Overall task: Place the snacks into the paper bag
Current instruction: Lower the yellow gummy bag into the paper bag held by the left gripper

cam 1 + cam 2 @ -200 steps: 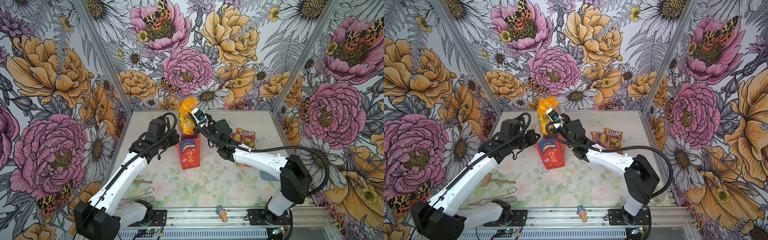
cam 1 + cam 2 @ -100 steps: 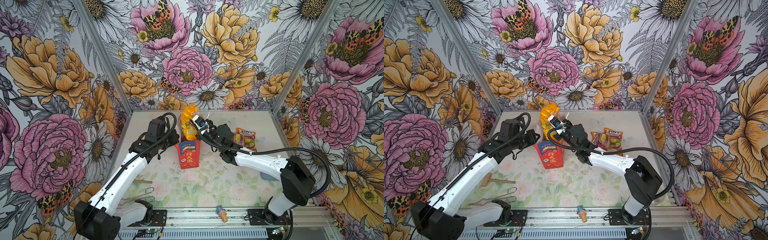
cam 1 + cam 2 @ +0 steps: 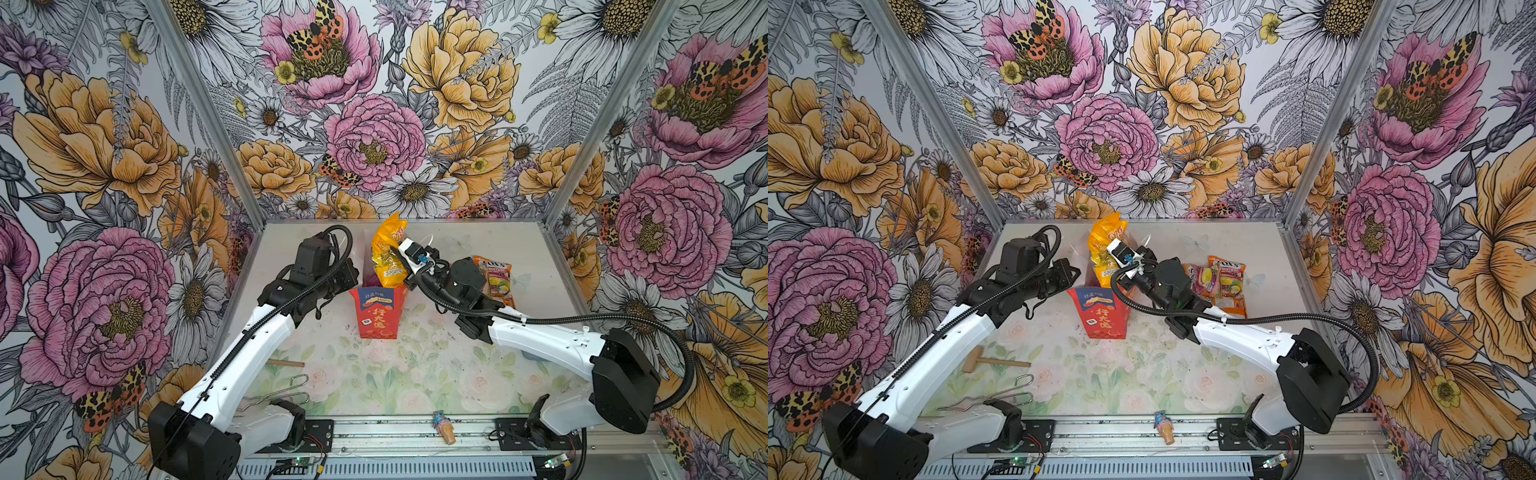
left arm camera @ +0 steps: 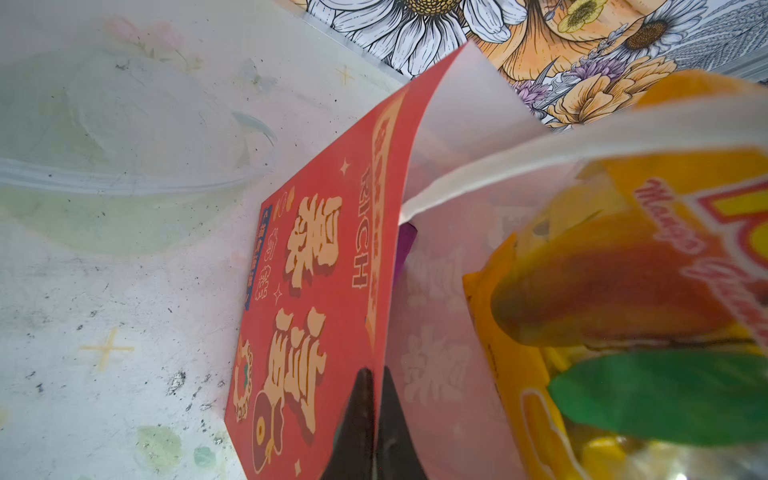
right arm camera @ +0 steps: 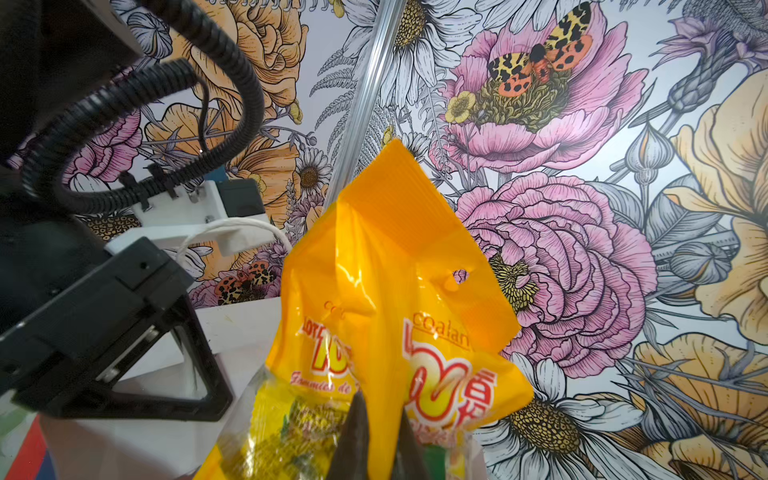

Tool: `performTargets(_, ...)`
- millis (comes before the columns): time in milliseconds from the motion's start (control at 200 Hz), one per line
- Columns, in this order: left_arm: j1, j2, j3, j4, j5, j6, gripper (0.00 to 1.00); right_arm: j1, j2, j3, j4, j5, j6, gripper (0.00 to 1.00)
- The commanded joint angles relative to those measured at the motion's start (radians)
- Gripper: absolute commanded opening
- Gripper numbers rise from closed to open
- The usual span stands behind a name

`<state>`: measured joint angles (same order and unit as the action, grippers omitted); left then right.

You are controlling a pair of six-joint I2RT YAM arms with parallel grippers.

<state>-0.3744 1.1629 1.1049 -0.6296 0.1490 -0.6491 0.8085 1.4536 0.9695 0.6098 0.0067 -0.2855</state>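
Clamping mango gummy packet (image 3: pixel 388 257) w/ R gripper (image 5: pixel 380 444), paper bag (image 3: pixel 378 316) rim at 9 o'clock w/ L gripper (image 4: pixel 376 419); may snag rim, tipping bag.

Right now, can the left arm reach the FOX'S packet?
Probably not. The left gripper is shut on the paper bag wall, and the bag and the right gripper, holding the yellow packet at its mouth, stand between it and the FOX'S packet.

2 overhead views, wrists close on paper bag (image 4: pixel 324 270)
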Motion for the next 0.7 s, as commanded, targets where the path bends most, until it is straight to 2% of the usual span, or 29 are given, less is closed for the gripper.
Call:
performTargets(0, 0.006, -0.004, -0.008, 0.047, -0.001, -0.007, 0.0, 0.008, -0.05, -0.014, 0.117, 0.023, 0.0, 0.0)
performTargets(696, 0.0, 0.003, -0.003, 0.047, -0.007, -0.012, 0.0, 0.041, -0.059, -0.074, 0.184, 0.084, -0.06, 0.0)
